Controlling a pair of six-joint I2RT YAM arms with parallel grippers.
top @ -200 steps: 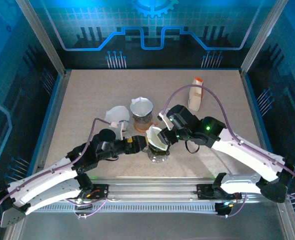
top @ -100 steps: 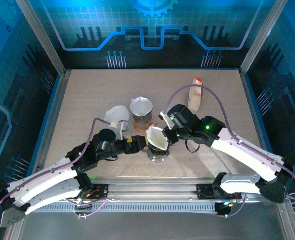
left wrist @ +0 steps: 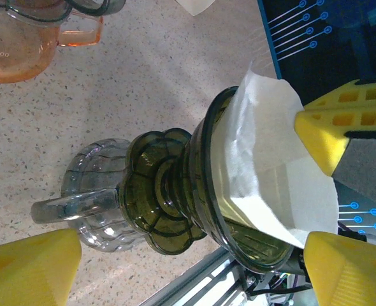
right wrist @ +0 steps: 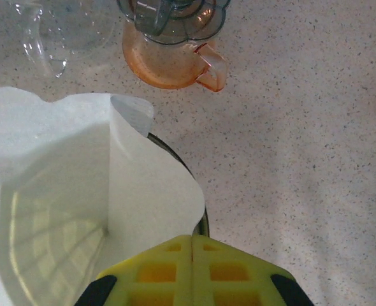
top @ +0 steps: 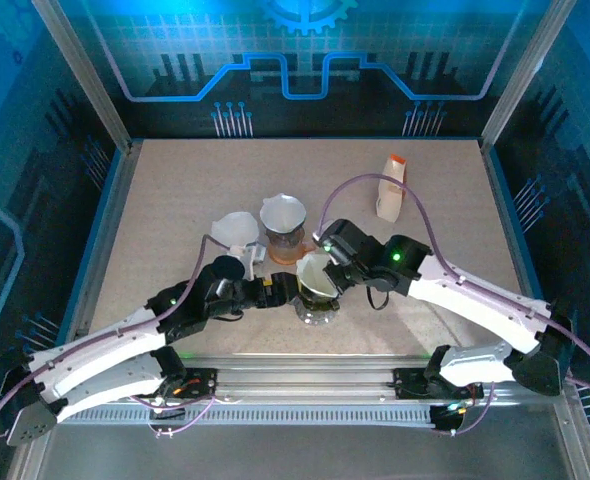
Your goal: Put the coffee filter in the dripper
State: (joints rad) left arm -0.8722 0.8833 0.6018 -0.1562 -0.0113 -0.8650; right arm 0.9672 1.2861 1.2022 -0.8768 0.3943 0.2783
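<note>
A dark green glass dripper (left wrist: 175, 185) stands on a clear glass server (left wrist: 92, 204) near the table's front middle. The white coffee filter (left wrist: 271, 146) sits inside the dripper, its upper edge rising above the rim. My right gripper (right wrist: 191, 239) is shut, its tips resting against the filter (right wrist: 79, 166) at the dripper's rim (right wrist: 202, 220); no paper shows between them. My left gripper (left wrist: 193, 255) is open wide, one finger low by the server and the other high by the filter, touching neither. From above, the filter (top: 313, 272) lies between the left gripper (top: 278, 289) and the right gripper (top: 332, 272).
A second dripper on an orange glass server (top: 283, 228) stands just behind. A white cone-shaped thing (top: 233, 230) lies to its left. A white carton with an orange cap (top: 393, 190) stands at the back right. The table's front rail (top: 305, 385) runs along its front edge.
My right gripper has gone from partly open to shut and has moved down slightly at the dripper. The filter now sits lower in it. My left arm has shifted slightly.
</note>
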